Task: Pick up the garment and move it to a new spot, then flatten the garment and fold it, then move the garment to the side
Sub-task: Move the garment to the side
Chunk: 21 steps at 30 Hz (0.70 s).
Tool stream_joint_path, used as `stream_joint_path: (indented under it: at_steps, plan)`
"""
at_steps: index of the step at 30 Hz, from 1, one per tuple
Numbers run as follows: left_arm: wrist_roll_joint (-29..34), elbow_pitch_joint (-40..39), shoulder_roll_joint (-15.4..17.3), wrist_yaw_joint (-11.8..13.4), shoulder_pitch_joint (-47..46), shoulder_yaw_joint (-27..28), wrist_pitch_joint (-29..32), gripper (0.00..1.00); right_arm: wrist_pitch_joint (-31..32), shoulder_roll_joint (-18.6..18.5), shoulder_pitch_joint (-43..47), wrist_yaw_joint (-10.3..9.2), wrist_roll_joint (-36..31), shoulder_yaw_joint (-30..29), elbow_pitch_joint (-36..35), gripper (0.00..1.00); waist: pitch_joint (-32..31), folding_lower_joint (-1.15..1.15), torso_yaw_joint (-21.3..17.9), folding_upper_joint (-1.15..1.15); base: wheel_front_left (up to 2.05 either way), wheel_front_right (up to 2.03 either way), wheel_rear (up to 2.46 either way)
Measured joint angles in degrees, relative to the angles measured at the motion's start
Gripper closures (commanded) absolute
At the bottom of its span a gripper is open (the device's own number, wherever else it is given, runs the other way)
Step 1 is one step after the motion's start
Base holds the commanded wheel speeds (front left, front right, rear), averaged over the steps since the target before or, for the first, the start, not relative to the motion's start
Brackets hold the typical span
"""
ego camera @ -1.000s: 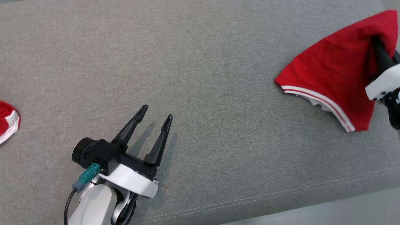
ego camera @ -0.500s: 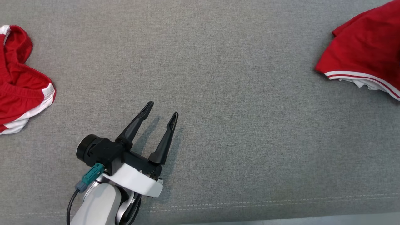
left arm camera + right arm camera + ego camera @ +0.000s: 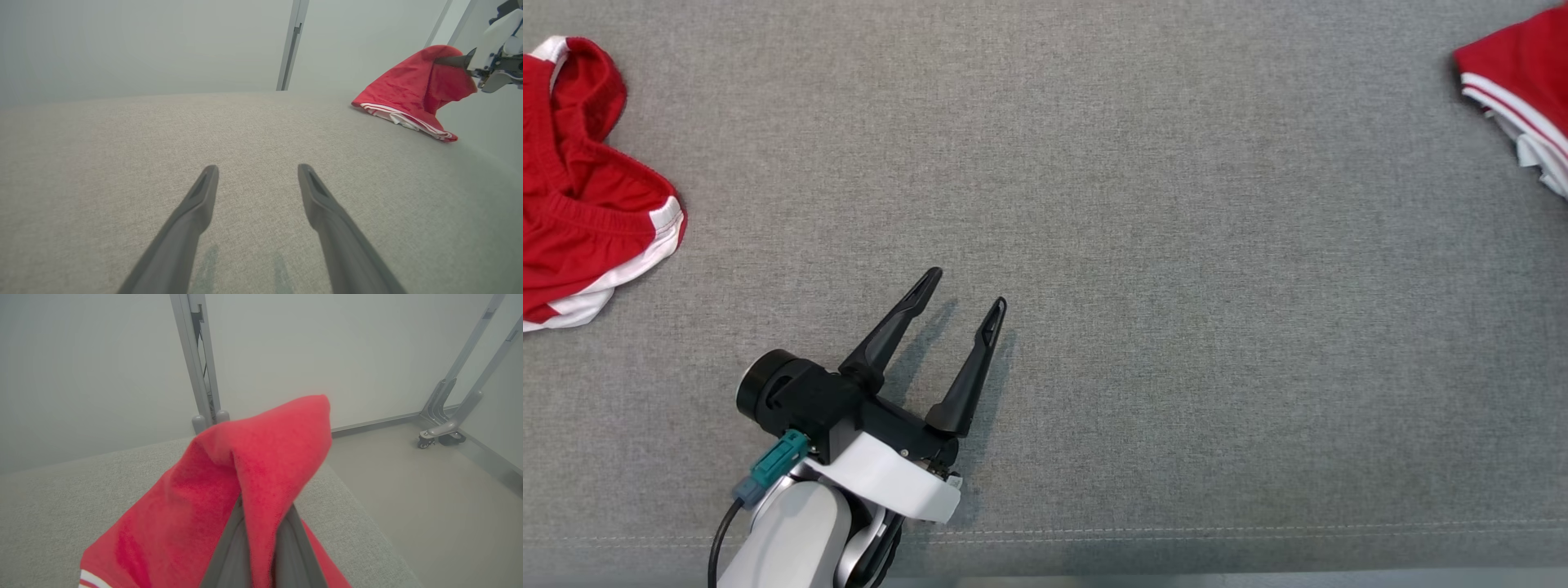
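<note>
At the far right edge of the grey upholstered surface (image 3: pixel 1176 245), the red garment (image 3: pixel 1523 82) with a white-striped hem is partly raised. Its hem end rests on the surface and its upper fold is lifted. The right gripper (image 3: pixel 445 61) is clenched on that fold. In the right wrist view the cloth drapes over both fingers (image 3: pixel 226 551) and peaks above the tips.

The left gripper (image 3: pixel 968 290) sits at lower centre-left, low over the surface, with its forearm entering from the bottom edge. Its fingers are spread wide, grasp nothing, and point up and to the right. It is well apart from the red garment.

A second red garment (image 3: pixel 588 204) with white trim lies crumpled at the left edge.
</note>
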Motion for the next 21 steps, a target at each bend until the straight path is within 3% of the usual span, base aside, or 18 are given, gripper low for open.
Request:
stream_joint_path:
  at_steps: [7, 8, 9, 10, 21]
  plan:
    - [-0.01, -0.13, -0.03, 0.0, -0.41, -1.16, 0.0, 0.0, 1.15, -4.16, 0.78, 0.0, -4.49, -6.44, 0.09, 1.0, 0.69, 0.0, 1.24, 0.0, 0.0, 0.0, 0.0]
    - [-0.01, -0.13, -0.08, 0.0, -0.74, -1.29, 0.0, 0.0, 1.55, -4.69, 1.21, 0.0, -5.37, -7.73, 0.04, 0.8, 0.8, 0.0, 1.43, 0.0, 0.0, 0.0, 0.0]
    - [-0.01, -0.16, -0.08, 0.01, -0.99, -1.3, 0.0, 0.0, 2.58, -5.19, 1.82, 0.0, -6.41, -8.78, 0.05, 0.48, 0.91, 0.0, 1.57, 0.0, 0.0, 0.0, 0.0]
    - [-0.01, -0.18, -0.07, 0.01, -1.11, -1.29, 0.0, 0.0, 3.48, -5.52, 2.48, 0.0, -7.26, -10.05, 0.12, 0.0, 1.01, 0.0, 1.69, 0.0, 0.0, 0.0, 0.0]
    - [-0.13, -0.16, -0.36, 0.0, -1.12, -1.46, 0.0, 0.0, 3.02, -7.5, 4.07, 0.0, -22.83, -25.24, 0.3, 0.0, 0.52, 0.0, 1.33, 0.0, 0.0, 0.0, 0.0]
